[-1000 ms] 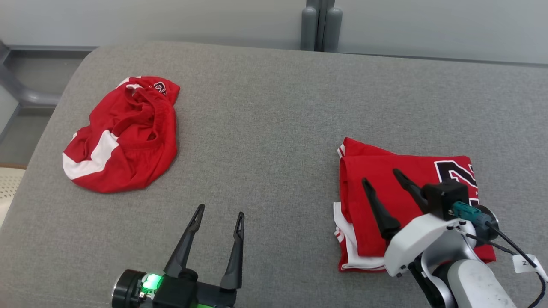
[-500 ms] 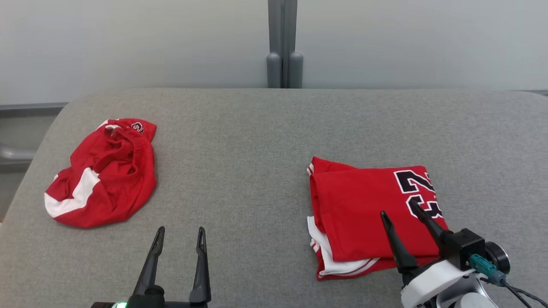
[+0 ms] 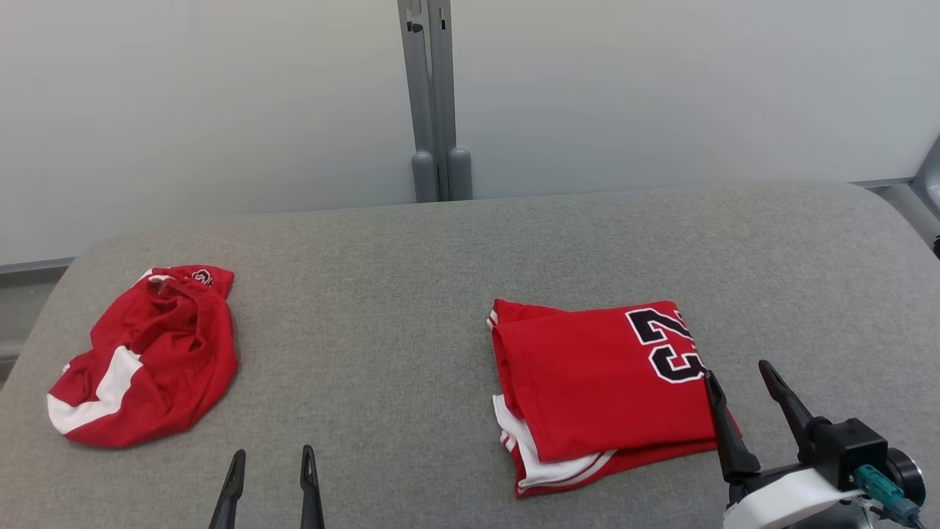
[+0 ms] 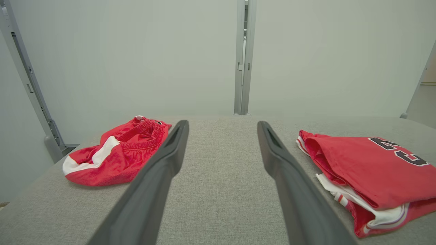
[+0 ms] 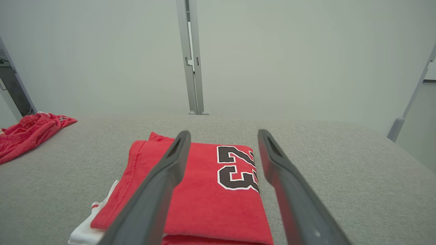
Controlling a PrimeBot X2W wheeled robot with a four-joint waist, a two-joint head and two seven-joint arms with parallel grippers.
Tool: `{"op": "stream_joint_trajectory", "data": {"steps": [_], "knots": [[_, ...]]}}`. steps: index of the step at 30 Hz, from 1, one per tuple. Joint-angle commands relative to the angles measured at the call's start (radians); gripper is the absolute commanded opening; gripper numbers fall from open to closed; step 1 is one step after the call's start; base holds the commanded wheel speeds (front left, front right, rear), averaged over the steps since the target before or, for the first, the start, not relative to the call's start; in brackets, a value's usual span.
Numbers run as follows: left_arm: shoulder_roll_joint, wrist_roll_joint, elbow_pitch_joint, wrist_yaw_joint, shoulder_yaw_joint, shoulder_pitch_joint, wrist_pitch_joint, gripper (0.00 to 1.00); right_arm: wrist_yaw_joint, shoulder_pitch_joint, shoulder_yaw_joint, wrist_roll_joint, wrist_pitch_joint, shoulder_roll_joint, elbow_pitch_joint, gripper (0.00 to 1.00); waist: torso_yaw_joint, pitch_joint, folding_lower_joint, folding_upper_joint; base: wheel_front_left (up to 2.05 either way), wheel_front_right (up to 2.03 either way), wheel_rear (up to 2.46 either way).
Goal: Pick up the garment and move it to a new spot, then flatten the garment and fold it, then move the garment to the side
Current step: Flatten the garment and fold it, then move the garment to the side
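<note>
While crumpled red shorts are seen at left of grey surface, left gripper is held open, empty; folded red number-23 jersey is seen right of centre, right gripper spread open at its near-right corner.

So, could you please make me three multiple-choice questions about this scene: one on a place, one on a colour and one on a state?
1. Where on the grey table does the crumpled red garment lie?
A. at the robot's right
B. at the robot's left
C. in the middle

2. What colour are the digits on the folded jersey?
A. black, outlined in white
B. yellow
C. blue

3. How do the left gripper and the right gripper stand?
A. both shut on cloth
B. left shut, right open
C. both open, holding nothing

Answers:
1 B: it lies far left in the head view, apart from the jersey.
2 A: the 23 is black with a white edge.
3 C: each pair of fingers stands apart, gripping nothing.
</note>
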Motion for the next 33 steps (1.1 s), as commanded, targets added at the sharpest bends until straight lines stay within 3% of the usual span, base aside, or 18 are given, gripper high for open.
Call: {"op": "stream_joint_trajectory", "data": {"steps": [1,14,33], "knots": [[0.001,0.013,-0.005,-0.006,0.005,0.015,0.0,1.0,-0.002,0.017,-0.004,0.004,-0.004,0.002,-0.01,1.0,-0.007,-0.009,0.0,0.0,0.0,0.0,0.0],[0.001,0.03,0.02,-0.03,0.036,0.016,0.0,1.0,-0.002,0.045,0.009,-0.015,-0.004,0.014,-0.011,1.0,-0.005,-0.006,0.0,0.0,0.0,0.0,0.0],[0.001,0.025,0.041,-0.026,0.023,0.008,0.0,1.0,-0.002,0.053,0.027,-0.001,-0.005,0.007,-0.009,1.0,0.003,-0.009,0.0,0.0,0.0,0.0,0.0]]}}
